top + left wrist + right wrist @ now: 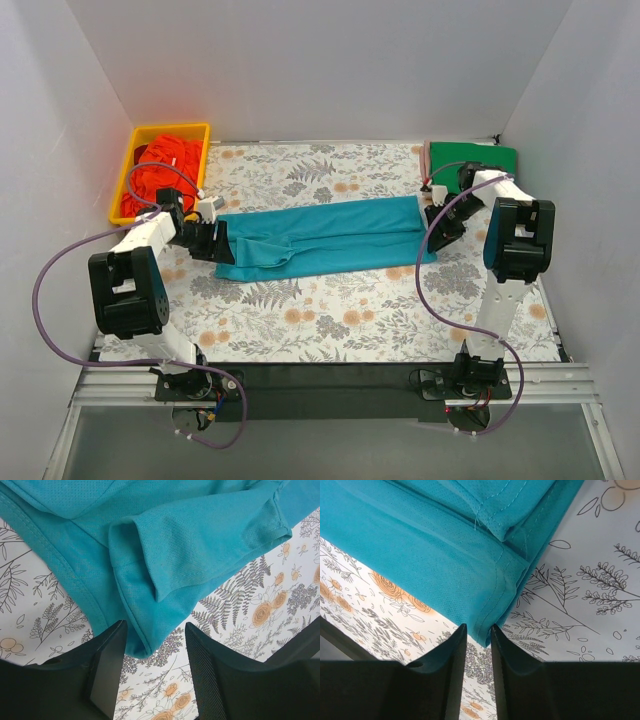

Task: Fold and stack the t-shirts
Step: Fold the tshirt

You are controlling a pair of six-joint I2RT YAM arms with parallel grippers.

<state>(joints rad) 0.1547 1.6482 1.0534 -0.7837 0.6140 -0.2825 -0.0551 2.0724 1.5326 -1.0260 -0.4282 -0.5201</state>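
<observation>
Floral sheet [330, 310]; orange-red t-shirt [165, 165] visible overhead only

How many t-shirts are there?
3. The teal-blue t-shirt lies stretched across the middle of the floral sheet, the green t-shirt sits at the far right corner, and the orange-red t-shirt is bunched in the yellow bin, far left. More may hide underneath it.

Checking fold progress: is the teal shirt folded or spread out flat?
Partly folded: the teal shirt lies as a long narrow band on the floral sheet, layered edges showing in both wrist views.
</observation>
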